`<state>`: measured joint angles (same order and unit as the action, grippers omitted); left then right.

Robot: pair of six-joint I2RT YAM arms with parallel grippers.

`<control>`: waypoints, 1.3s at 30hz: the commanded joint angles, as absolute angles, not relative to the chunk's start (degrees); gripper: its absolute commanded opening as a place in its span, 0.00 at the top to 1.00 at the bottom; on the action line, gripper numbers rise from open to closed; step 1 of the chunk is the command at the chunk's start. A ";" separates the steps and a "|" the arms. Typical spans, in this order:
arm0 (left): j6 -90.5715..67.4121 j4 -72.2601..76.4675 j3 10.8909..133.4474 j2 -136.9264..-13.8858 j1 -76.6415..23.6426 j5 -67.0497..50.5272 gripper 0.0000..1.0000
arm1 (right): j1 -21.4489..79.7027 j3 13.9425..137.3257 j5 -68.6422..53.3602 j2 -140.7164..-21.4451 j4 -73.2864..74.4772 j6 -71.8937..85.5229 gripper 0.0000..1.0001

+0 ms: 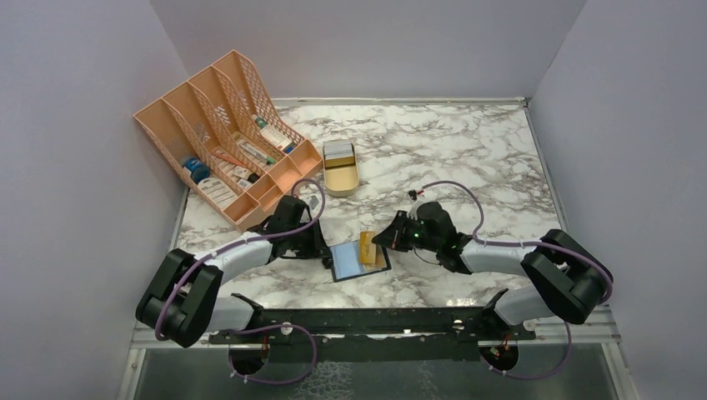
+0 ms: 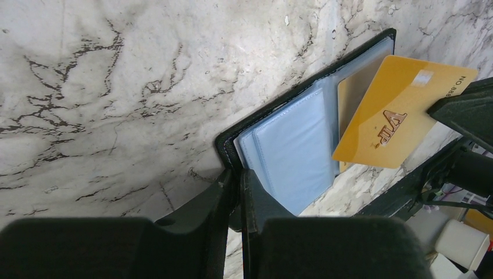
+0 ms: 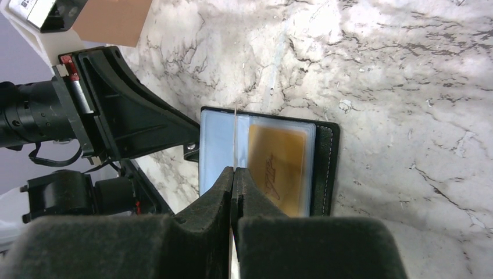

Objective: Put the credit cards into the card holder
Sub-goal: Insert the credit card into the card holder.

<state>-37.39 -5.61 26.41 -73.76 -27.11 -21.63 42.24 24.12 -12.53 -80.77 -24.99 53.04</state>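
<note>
Peach mesh file organiser stands at the far left of the marble table, with labelled boxes among its dividers. Just right of it sits a tan oval tin with a pale stack in its far end. Nearer, the left gripper is clamped on the left edge of the card holder, which lies open on the table between the 2 arms, blue-grey sleeves up. 1 gold card sits inside a clear sleeve on the holder's right half. Another, the VIP card, hangs tilted over the holder's middle, pinched tight in the right gripper. Whether it touches the sleeves cannot be told.
</note>
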 commanded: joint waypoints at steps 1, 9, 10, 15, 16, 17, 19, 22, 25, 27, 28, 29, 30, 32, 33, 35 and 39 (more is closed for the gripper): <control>-37.09 -4.57 26.44 -74.60 -27.24 -21.21 0.86 | 41.76 23.03 -15.19 -81.87 -29.76 54.53 0.99; -37.44 -3.73 26.29 -75.77 -27.25 -21.18 0.85 | 41.48 22.77 -15.36 -81.96 -29.62 54.46 0.99; -37.44 -3.63 26.35 -75.91 -27.25 -21.31 0.85 | 41.44 22.76 -15.38 -82.17 -29.48 54.26 0.99; -37.40 -3.10 26.54 -76.70 -27.25 -21.43 0.84 | 41.35 21.49 -14.91 -82.64 -29.42 53.95 0.99; -37.36 -2.86 26.66 -76.94 -27.25 -21.44 0.84 | 41.39 21.45 -14.86 -82.62 -29.24 53.56 0.99; -37.28 -2.83 26.73 -77.23 -27.25 -21.38 0.84 | 41.40 21.49 -14.66 -82.63 -29.00 52.82 0.99; -37.29 -2.73 27.00 -77.82 -27.25 -21.39 0.84 | 41.30 21.61 -14.18 -82.51 -28.25 51.98 0.99; -37.23 -2.51 27.48 -78.67 -27.25 -21.56 0.84 | 41.31 21.65 -13.90 -82.17 -27.42 51.01 0.99; -37.09 -2.16 27.75 -79.03 -27.27 -21.61 0.83 | 41.16 21.70 -12.62 -81.27 -25.59 50.21 0.99; -37.09 -2.16 28.00 -79.26 -27.25 -21.70 0.83 | 40.93 20.93 -12.22 -79.88 -26.15 49.90 0.99; -37.03 -2.12 28.10 -79.26 -27.27 -21.69 0.83 | 40.86 20.63 -12.22 -79.29 -26.46 49.84 0.99; -37.01 -2.17 28.19 -79.33 -27.25 -21.72 0.83 | 40.82 20.64 -12.39 -78.77 -26.64 49.83 0.99; -36.97 -2.12 28.17 -79.31 -27.25 -21.76 0.83 | 40.76 20.75 -12.72 -78.54 -26.74 49.88 0.99; -36.92 -2.05 28.12 -79.40 -27.25 -21.84 0.83 | 40.78 21.04 -13.48 -78.32 -27.20 50.57 0.99; -36.89 -2.04 28.12 -79.51 -27.25 -21.97 0.83 | 40.78 21.13 -13.90 -78.27 -27.59 51.06 0.99; -36.83 -1.84 28.04 -79.59 -27.25 -22.15 0.83 | 40.77 21.54 -14.54 -78.35 -28.12 51.57 0.99; -36.89 -0.94 27.68 -79.76 -27.25 -23.26 0.82 | 40.75 22.18 -13.93 -79.06 -28.07 51.41 0.99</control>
